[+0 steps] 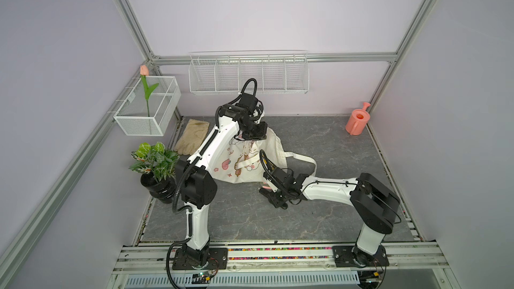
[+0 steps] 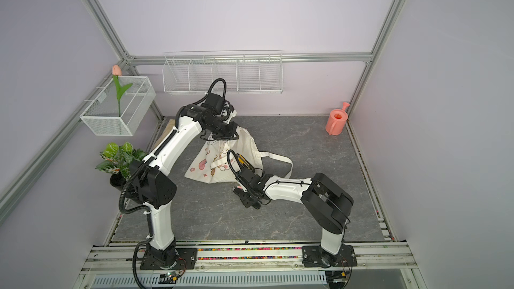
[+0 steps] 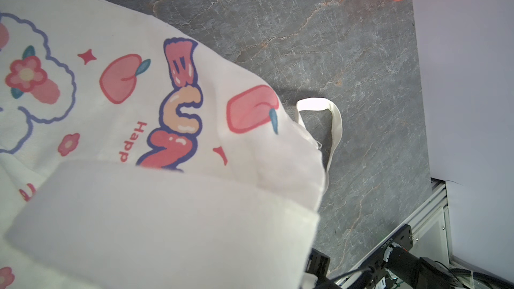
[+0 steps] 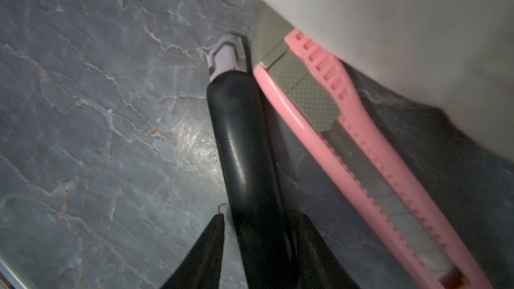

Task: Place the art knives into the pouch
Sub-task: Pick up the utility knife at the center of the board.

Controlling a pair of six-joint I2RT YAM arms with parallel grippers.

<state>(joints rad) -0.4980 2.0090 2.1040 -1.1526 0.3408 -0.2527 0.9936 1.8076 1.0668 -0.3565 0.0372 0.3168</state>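
Left jaws clamp the lifted pouch point(image 1: 244, 159) mid-frame. The art knife point(image 4: 347, 134) lies on the bench point(image 1: 347, 162) at the pouch's lower edge, and pickup seems the step in hand, though I cannot tell whether the right jaws grip it. Next: pinch firmly, then lift.

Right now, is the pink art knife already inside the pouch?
No: in the right wrist view the art knife lies on the gray table along the outer edge of the pouch, not inside it.
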